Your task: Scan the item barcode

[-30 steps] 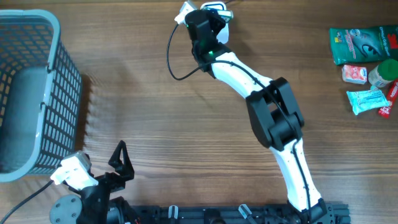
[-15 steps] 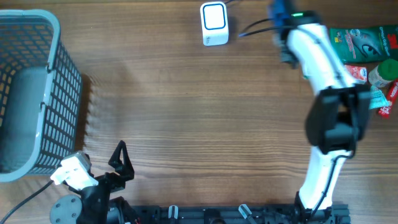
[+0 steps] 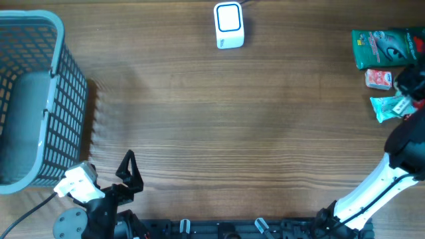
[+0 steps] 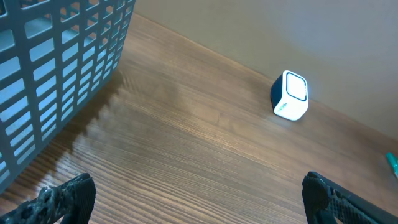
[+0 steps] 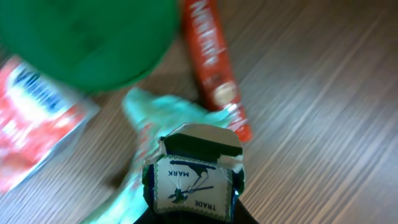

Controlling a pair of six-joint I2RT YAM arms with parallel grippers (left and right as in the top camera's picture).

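**Overhead view, left to right.** At the left edge I see the basket [image 3: 70, 99], grey and slatted, standing on the table [image 3: 212, 119]. Near its front corner, at the near edge, sits the left claw [image 4: 196, 190]. My left wrist view puts its two fingertips in opposite lower corners with bare wood between them, so it stands wide open and holds nothing.

At top centre is the scanner [image 3: 229, 25], a white block with a blue-framed face, well apart from both arms (the left wrist view shows it upright near the far edge).

At the right edge lies a pile. A green packet [image 3: 385, 46] is farthest back, a red-and-white packet [image 3: 378, 79] lies in front of it, and a teal wrapper [image 3: 390, 106] comes next. The right arm [image 3: 392, 172] comes up from the near edge and bends over this pile, hiding part of it.

**Right wrist view.** The right claw [image 5: 193, 214] is closed on a small glass bottle whose face reads "TRADE MARK" under a bird-like emblem. The bottle is over the teal wrapper, and I cannot tell whether the two touch.

Behind it, left to right:
- the red-and-white packet, blurred
- a green lid [image 5: 87, 37], filling the upper left corner
- a red stick [image 5: 214, 68], lying on the wood with its end against the wrapper
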